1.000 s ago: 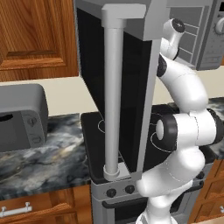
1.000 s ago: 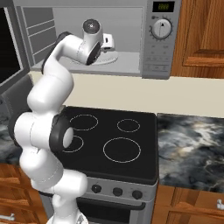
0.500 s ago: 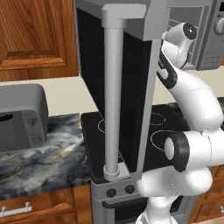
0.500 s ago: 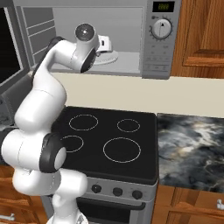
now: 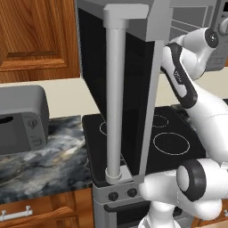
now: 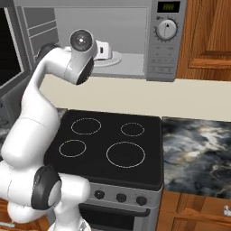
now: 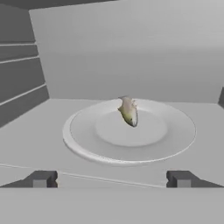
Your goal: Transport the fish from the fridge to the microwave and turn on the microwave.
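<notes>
Warm wooden cabinets (image 5: 35, 40) are hanging over the cream backsplash wall (image 6: 135, 97), with another wooden cabinet door (image 6: 210, 38) sitting up on the right; a black four-ring stove (image 6: 108, 144) is taking up the middle, its grey knob panel (image 6: 119, 197) running along the front edge; dark marbled countertops (image 6: 198, 155) are flanking it on both sides (image 5: 40, 167); a small rounded grey countertop appliance (image 5: 20, 118) is sitting on the left counter; wooden drawers with pale handles (image 5: 15, 213) are lining up underneath; lighting is looking flat and even.

fish (image 7: 128, 111): yellowish-olive | microwave (image 6: 135, 40): grey, black door | stove (image 6: 110, 146): black, white rings | counter (image 6: 196, 155): grey marbled
</notes>
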